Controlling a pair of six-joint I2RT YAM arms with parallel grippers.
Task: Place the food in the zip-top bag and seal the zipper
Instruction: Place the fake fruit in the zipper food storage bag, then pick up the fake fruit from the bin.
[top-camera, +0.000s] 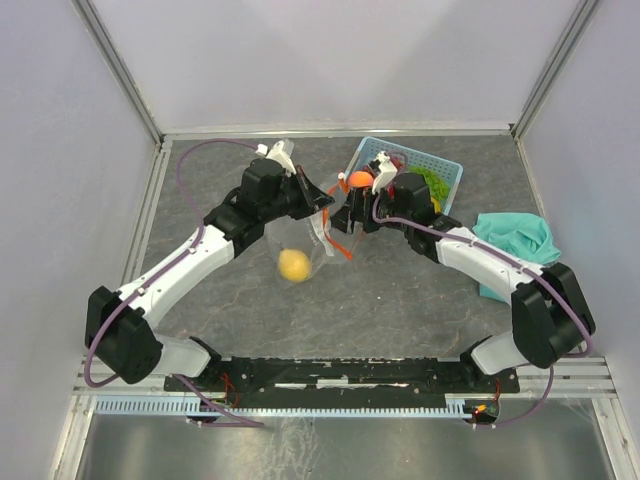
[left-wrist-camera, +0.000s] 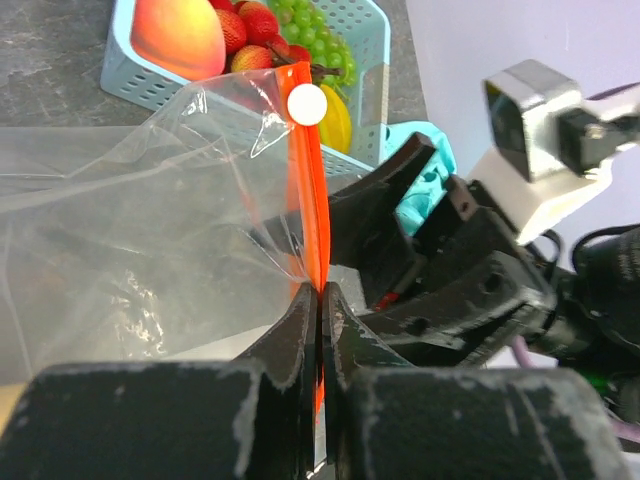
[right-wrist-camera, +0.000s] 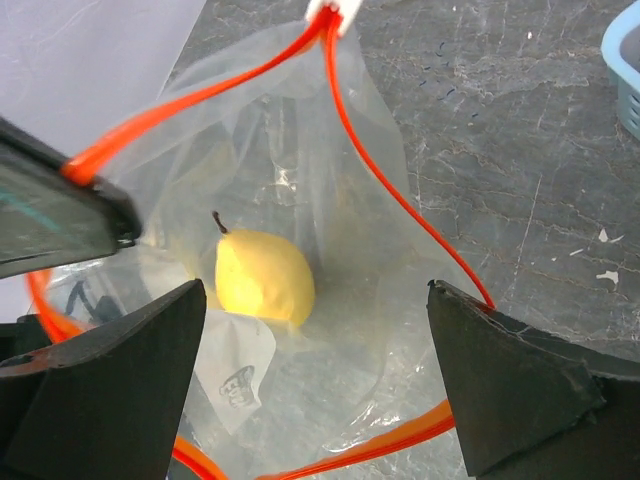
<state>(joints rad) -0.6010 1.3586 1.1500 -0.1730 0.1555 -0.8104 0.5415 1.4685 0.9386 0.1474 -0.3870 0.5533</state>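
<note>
The clear zip-top bag (top-camera: 300, 240) hangs open-mouthed between my two grippers. A yellow pear (right-wrist-camera: 263, 275) lies inside it, beside the white label (right-wrist-camera: 235, 375). My left gripper (left-wrist-camera: 318, 292) is shut on the red-orange zipper (left-wrist-camera: 312, 200) strip, well below the white slider (left-wrist-camera: 307, 104). My right gripper (right-wrist-camera: 316, 300) stands wide open directly over the bag's mouth, with nothing between its fingers; the zipper (right-wrist-camera: 390, 190) loops round the opening. More food stays in the light-blue basket (top-camera: 445, 170): a peach (left-wrist-camera: 178, 35), red pieces and green grapes (left-wrist-camera: 325, 45).
The basket stands at the back right, just behind my right gripper (top-camera: 352, 215). A teal cloth (top-camera: 515, 238) lies at the right by the right arm. Grey walls enclose the table on three sides.
</note>
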